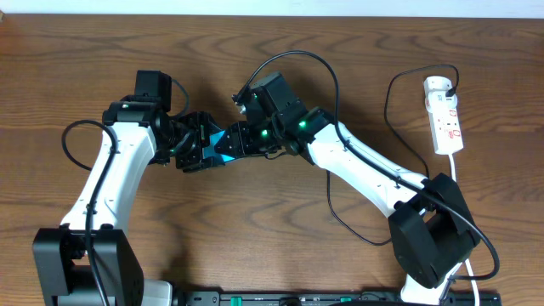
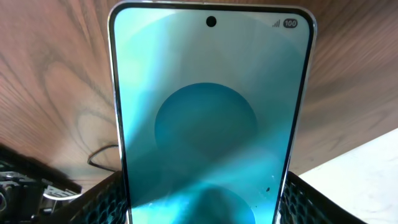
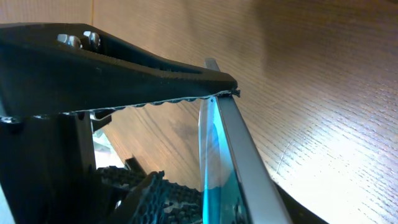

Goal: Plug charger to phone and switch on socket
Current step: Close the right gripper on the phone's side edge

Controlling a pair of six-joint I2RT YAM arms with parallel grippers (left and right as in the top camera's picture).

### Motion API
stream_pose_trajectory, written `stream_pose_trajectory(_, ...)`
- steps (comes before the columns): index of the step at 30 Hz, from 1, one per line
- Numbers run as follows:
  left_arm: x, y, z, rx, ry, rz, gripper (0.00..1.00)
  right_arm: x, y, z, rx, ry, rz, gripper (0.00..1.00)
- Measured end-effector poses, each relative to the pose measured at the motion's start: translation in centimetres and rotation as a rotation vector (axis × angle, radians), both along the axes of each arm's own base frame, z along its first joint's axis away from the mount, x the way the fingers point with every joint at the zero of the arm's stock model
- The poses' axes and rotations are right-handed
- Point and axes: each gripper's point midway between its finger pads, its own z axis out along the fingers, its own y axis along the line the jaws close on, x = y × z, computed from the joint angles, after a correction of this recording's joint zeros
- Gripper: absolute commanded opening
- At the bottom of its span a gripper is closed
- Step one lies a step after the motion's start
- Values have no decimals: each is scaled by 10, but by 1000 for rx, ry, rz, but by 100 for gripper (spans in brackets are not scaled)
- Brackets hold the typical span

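left end effector (image 1: 197,151) clamps the phone (image 2: 211,124), long axis pointing straight at the right end effector (image 1: 248,141), whose fingers straddle its free end; that grip, can't tell. socket (image 1: 444,119) sits far right on the bench (image 1: 255,255).

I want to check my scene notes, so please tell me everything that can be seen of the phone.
The phone is a slim rectangle with rounded corners, a glossy lit screen in cyan and white, a punch-hole camera at the top, a "100" battery mark and a silvery frame. It appears held off the wooden table, over its middle. The left gripper clamps its long sides between black textured pads. The fingers of the right gripper straddle the free end.
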Motion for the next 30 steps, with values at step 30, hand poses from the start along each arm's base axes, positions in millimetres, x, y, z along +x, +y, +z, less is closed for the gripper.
stream_pose_trajectory(30, 0, -1, 0, -5, 1, -2, 7, -1, -5, -7, -37, 19, -19, 27)
